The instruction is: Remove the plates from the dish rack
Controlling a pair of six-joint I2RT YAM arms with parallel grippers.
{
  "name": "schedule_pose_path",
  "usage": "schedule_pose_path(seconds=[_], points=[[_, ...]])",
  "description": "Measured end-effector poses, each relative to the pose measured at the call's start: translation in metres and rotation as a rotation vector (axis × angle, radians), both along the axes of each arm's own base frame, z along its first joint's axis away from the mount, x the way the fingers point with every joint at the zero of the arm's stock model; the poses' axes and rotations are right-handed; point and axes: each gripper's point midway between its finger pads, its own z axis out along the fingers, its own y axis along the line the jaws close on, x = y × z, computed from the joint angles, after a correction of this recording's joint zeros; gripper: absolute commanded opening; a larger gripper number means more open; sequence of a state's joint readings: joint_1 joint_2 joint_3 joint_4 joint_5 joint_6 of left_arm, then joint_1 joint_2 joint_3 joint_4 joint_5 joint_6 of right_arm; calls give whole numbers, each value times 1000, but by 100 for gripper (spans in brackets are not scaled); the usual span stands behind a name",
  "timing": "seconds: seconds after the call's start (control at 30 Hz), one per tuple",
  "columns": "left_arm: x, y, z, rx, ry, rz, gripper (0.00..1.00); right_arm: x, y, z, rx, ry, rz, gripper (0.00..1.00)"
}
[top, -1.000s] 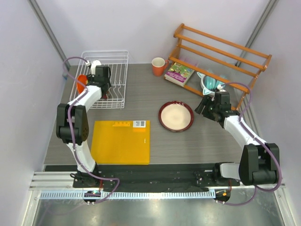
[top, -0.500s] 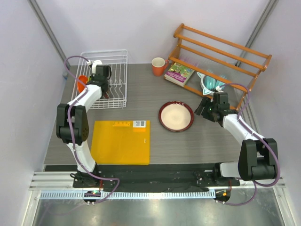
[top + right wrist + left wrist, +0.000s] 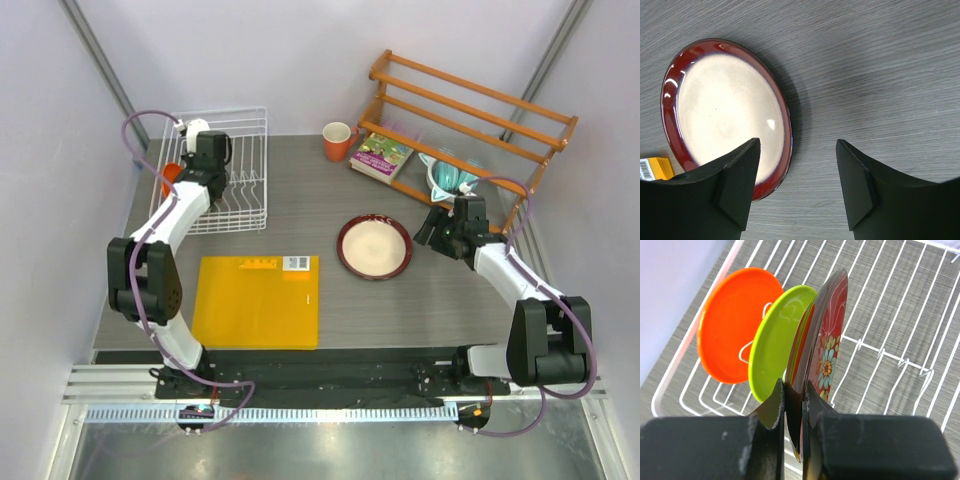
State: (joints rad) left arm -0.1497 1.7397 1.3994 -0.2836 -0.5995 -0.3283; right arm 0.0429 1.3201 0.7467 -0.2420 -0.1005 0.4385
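Note:
In the left wrist view three plates stand on edge in the white wire dish rack (image 3: pixel 900 340): an orange one (image 3: pixel 735 325), a lime green one (image 3: pixel 780 345) and a dark red floral-patterned one (image 3: pixel 830 335). My left gripper (image 3: pixel 795 390) is shut on the rim of the patterned plate. In the top view this gripper (image 3: pixel 212 172) is over the rack (image 3: pixel 245 170) at the back left. A dark red plate with a cream centre (image 3: pixel 374 246) lies flat on the table. My right gripper (image 3: pixel 797 150) is open and empty just right of that plate (image 3: pixel 725 115), above the table.
A yellow mat (image 3: pixel 258 300) lies at the front left. An orange mug (image 3: pixel 338 140) and a book (image 3: pixel 381 156) are at the back. An orange wooden slatted shelf (image 3: pixel 470 100) with teal bowl-like items (image 3: pixel 450 175) stands at the back right, behind my right gripper (image 3: pixel 436 226).
My left arm has shifted a little toward the back of the rack, its elbow swinging left. My right arm has barely moved.

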Motion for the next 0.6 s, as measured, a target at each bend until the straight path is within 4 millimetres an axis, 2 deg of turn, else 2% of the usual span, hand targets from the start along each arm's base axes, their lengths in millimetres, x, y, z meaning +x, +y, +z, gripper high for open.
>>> schedule_pose_path(seconds=[0.17,0.33,0.43,0.53,0.6], points=[[-11,0,12,20,3,7,0,-2,0,9,-5,-22,6,70],[-27,-9,42,-18,-34,-35,0,-4,0,24,-9,-60,18,71],[-37,-28,65,-96,-82,-108,0,-1,5,42,15,-103,41,71],[-47,-58,87,-192,-134,-215,0,6,15,60,55,-148,80,72],[-53,-78,94,-262,-154,-285,0,9,23,69,88,-175,114,72]])
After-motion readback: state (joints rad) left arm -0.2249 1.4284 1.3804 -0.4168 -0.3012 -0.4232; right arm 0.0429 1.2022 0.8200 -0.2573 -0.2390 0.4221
